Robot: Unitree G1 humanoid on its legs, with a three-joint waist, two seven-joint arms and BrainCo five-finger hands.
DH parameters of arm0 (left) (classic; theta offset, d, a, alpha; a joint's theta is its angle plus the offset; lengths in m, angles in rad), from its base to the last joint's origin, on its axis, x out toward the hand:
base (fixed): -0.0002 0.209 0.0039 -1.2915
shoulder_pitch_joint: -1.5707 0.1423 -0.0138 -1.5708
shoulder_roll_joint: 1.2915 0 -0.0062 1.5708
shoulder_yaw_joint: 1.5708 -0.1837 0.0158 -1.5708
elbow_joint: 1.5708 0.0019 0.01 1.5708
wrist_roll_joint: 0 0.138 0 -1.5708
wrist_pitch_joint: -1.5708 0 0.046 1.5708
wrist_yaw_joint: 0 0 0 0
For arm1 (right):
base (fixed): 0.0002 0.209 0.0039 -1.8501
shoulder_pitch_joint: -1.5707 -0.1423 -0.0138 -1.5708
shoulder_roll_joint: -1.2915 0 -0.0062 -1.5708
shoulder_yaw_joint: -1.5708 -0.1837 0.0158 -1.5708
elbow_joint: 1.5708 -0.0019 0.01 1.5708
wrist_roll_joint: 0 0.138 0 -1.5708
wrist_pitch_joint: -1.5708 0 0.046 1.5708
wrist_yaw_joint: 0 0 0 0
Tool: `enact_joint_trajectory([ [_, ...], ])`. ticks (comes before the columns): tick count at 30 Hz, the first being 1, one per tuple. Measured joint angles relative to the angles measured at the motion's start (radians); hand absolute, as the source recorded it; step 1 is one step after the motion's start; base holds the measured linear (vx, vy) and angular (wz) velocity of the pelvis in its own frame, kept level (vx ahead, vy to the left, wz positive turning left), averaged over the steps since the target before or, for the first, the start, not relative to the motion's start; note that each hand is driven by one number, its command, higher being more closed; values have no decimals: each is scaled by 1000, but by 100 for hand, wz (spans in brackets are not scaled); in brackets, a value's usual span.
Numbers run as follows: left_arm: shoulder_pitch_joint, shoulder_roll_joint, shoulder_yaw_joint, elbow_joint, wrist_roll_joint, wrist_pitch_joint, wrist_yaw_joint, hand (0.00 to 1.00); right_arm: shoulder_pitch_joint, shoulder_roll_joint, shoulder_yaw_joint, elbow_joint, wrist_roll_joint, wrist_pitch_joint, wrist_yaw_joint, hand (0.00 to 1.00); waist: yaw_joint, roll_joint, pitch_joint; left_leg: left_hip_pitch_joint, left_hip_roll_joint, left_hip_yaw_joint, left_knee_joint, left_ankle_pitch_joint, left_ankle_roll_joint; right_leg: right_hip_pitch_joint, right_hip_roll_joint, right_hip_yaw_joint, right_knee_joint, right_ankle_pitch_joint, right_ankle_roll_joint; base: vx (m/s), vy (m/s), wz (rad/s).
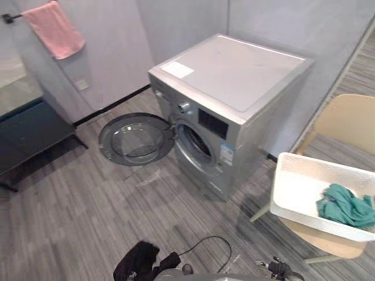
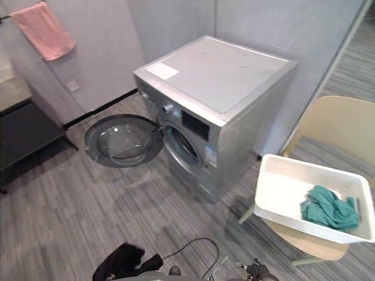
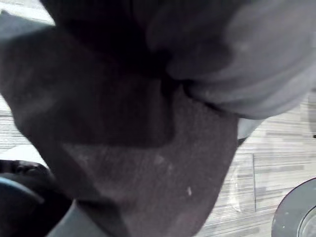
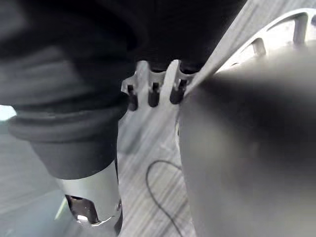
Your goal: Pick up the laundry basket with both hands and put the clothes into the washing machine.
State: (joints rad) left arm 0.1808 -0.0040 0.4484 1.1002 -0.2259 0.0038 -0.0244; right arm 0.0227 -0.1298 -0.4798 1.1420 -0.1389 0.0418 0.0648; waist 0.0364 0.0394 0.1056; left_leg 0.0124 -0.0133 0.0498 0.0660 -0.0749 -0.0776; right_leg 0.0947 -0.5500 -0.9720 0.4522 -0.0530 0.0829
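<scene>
- Left eye view, far fwd-left of the left hand: pink towel on a wall rail w/ a dark bench below it. Neither matters to the job.
- The left hand is held up, well above the floor. Can't tell if it's released or clenched on the black garment there.
- Fwd of the left hand: washer door is swung wide open, so the drum mouth beside it is clear.
- The washing machine is fwd, between the two hands and well apart from both.
- Right hand: fingers hang loose in a row, grasping nothing.
- Fwd-right of the right hand: beige chair w/ the white laundry basket on its seat. The teal clothes are bunched at the basket end farthest from the left hand. Neither hand touches it.
- Step in hand, as I judge it: get the black garment at the left hand to the washer.
  - For the basket later: turn to face it square first, so one hand goes to each opp. rim.
  - Grip both sides at the same height and lift level. The load is off-centre, so that end prob. dips.
  - The chair back is close behind, so lift up before pulling away.
  - Approach the drum from the side away from the open door.
</scene>
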Motion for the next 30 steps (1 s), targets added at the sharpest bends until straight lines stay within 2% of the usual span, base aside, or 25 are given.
enact_joint_trajectory([
  [1,3,12,-22,-1,15,-3,-1,100,9,-1,-22,-9,2,-5,1,0,-4,1,1,2,-14,-67,6,0,1,-18,-8,134,68,32,-117,-25,135,136],
  [2,15,18,-39,-1,46,-3,-4,100,10,6,-19,-8,1,-4,4,0,-16,9,4,3,-1,-112,18,3,8,-62,64,371,84,12,-147,14,84,137],
  [3,19,32,-44,-1,57,-3,-7,100,5,19,-16,-9,2,-4,8,0,-17,7,5,-1,6,-130,28,7,15,-85,126,496,86,-31,-117,31,34,102],
  [4,25,61,-43,4,78,1,-11,100,3,56,-14,-10,3,-5,16,0,-17,-18,6,-10,15,-159,40,12,24,-124,258,690,99,-97,-84,22,-43,71],
  [5,36,79,-42,10,82,6,-13,100,4,86,-14,-9,15,-6,25,0,-18,-55,11,-15,16,-175,47,13,25,-160,353,792,103,-140,-73,-1,-79,59],
  [7,36,72,-27,10,81,21,-17,100,13,93,-16,-11,33,-4,27,0,-19,-79,21,-20,11,-182,65,9,25,-184,422,797,56,-167,-68,-37,-146,26],
  [9,14,70,-23,2,79,27,-20,100,24,106,-28,-38,33,4,26,0,-19,-94,12,-62,4,-157,109,-12,19,-160,415,755,-47,-208,-33,-38,-112,7],
  [11,-54,57,-66,-46,55,31,-24,100,30,110,-75,-71,31,10,27,0,-44,-57,35,-164,40,-87,327,-78,66,-167,409,661,-52,-216,-43,34,-69,42],
  [12,-58,48,-83,-68,41,31,-27,100,35,103,-83,-71,30,14,26,0,-52,-38,32,-164,50,-84,331,-98,58,-163,412,634,-45,-216,-43,32,-35,60],
  [13,-62,28,-114,-119,19,31,-32,100,45,100,-98,-80,27,20,25,0,-54,-20,27,-159,50,-104,304,-104,31,-163,407,608,-28,-217,-43,33,2,37],
  [16,-67,-1,-174,-212,-45,21,-46,100,54,114,-101,-111,20,24,23,0,-51,-19,15,-141,37,-131,251,-99,14,-148,405,603,-56,-211,-51,62,-4,24],
  [17,-67,-4,-179,-228,-58,20,-60,100,57,123,-111,-116,19,24,23,0,-52,-18,12,-147,48,-137,278,-122,-5,-133,415,587,-75,-211,-51,86,-43,12],
  [18,-59,-10,-177,-230,-68,21,-63,100,71,126,-123,-128,20,25,23,0,-53,-6,2,-167,69,-137,347,-163,-30,-112,447,587,-108,-215,-57,82,-47,-1],
  [19,-51,-15,-170,-237,-71,21,-64,100,81,127,-122,-143,21,25,22,0,-50,5,-3,-195,81,-134,427,-185,-38,-101,465,586,-125,-222,-68,123,-12,-14],
  [20,-34,-33,-155,-253,-73,20,-64,100,85,118,-123,-155,27,23,22,0,-50,35,-6,-302,107,-138,674,-202,-54,-95,499,587,-118,-241,-77,108,33,-17],
  [21,-24,-44,-130,-271,-74,15,-64,100,83,113,-123,-167,33,21,21,0,-49,56,-6,-356,124,-141,790,-169,-76,-82,517,589,-108,-252,-79,149,53,-30],
  [22,-8,-50,-106,-286,-74,15,-62,100,87,113,-122,-169,40,26,20,0,-46,58,-4,-391,145,-139,920,-94,-121,-55,522,614,-88,-268,-62,134,27,-49],
  [23,11,-40,-106,-288,-74,20,-61,100,92,112,-122,-168,49,27,21,0,-35,53,-6,-395,151,-122,976,-36,-123,-37,521,645,-82,-277,-58,173,20,-83],
  [24,32,-30,-111,-290,-74,25,-61,100,94,111,-107,-168,52,27,21,0,-17,44,-9,-395,155,-110,1018,27,-119,-24,520,688,-84,-281,-58,191,41,-140],
  [25,77,-15,-134,-310,-74,35,-59,100,88,108,-61,-165,54,26,20,0,7,38,-14,-408,177,-75,1070,130,-60,-15,524,761,-103,-277,-71,192,52,-141],
  [26,93,-7,-138,-314,-77,37,-59,100,79,111,-44,-166,55,26,19,0,14,19,-11,-426,190,-60,1098,182,-11,-9,530,789,-120,-276,-83,150,71,-139],
  [27,114,-7,-143,-323,-78,41,-58,100,73,119,-25,-166,56,26,19,0,27,21,-11,-451,203,-52,1139,156,41,3,533,826,-137,-272,-88,187,112,-111],
  [28,140,-5,-160,-341,-81,57,-58,100,73,116,-12,-165,54,29,18,0,36,22,-11,-474,205,-68,1135,20,72,7,533,874,-144,-272,-88,249,163,-123],
  [29,166,-1,-182,-364,-95,66,-60,100,71,111,1,-164,48,34,21,0,39,20,-11,-492,212,-94,1047,-53,64,10,529,916,-161,-270,-85,273,187,-106],
  [30,177,1,-193,-374,-98,70,-60,100,70,110,11,-164,46,36,22,0,39,18,-12,-496,220,-110,975,-75,55,9,526,934,-170,-268,-81,254,230,-99],
])
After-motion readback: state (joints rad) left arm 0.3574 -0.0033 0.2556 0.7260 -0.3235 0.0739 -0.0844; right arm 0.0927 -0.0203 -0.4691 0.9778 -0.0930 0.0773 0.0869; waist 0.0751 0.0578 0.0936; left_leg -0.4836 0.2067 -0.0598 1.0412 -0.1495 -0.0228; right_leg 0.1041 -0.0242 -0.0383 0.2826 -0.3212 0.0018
